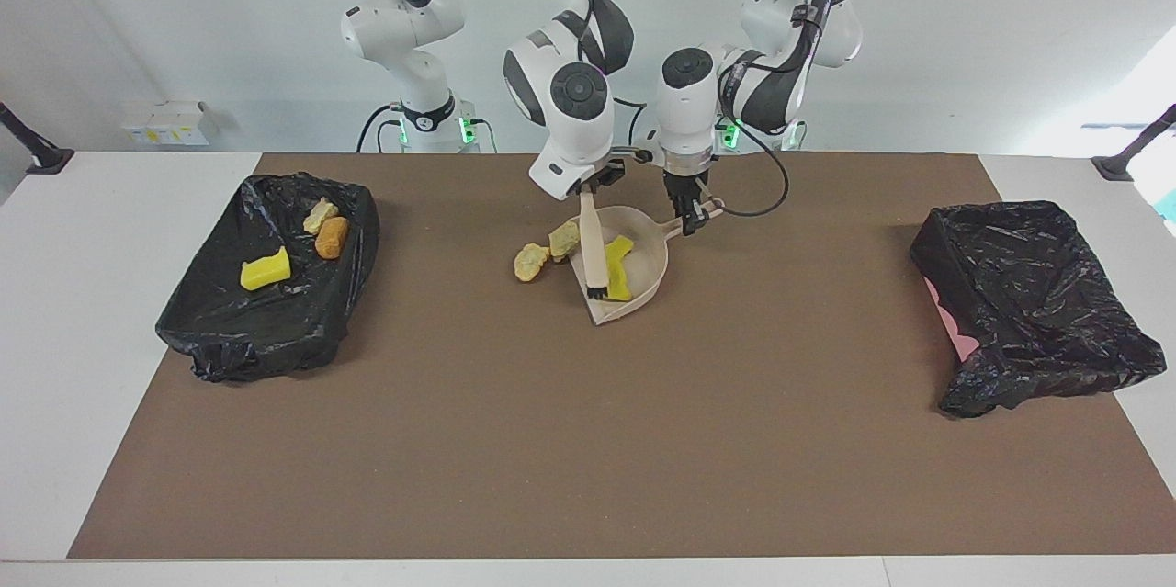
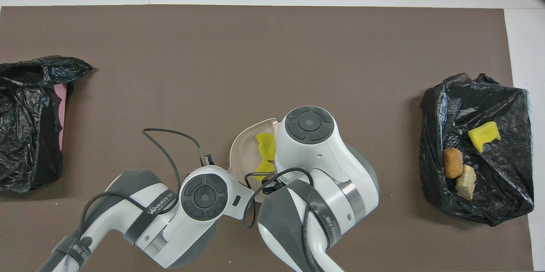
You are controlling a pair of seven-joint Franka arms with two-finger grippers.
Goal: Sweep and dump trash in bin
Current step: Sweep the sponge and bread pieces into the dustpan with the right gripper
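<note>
My right gripper (image 1: 588,197) is shut on the beige-handled brush (image 1: 593,252). Its black bristles hang above the beige dustpan (image 1: 645,241), with two bright yellow trash lumps (image 1: 620,254) in the pan. These lumps also show in the overhead view (image 2: 265,142). One beige lump (image 1: 563,240) sits at the pan's rim and another (image 1: 530,261) lies on the mat beside it, toward the right arm's end. My left gripper (image 1: 687,212) is shut on the dustpan's handle.
A black-bagged bin (image 1: 230,330) at the right arm's end holds a yellow lump (image 1: 265,268), a beige one (image 1: 320,216) and an orange-brown one (image 1: 332,237). A second black-bagged bin (image 1: 1038,311) stands at the left arm's end. A brown mat (image 1: 588,440) covers the table.
</note>
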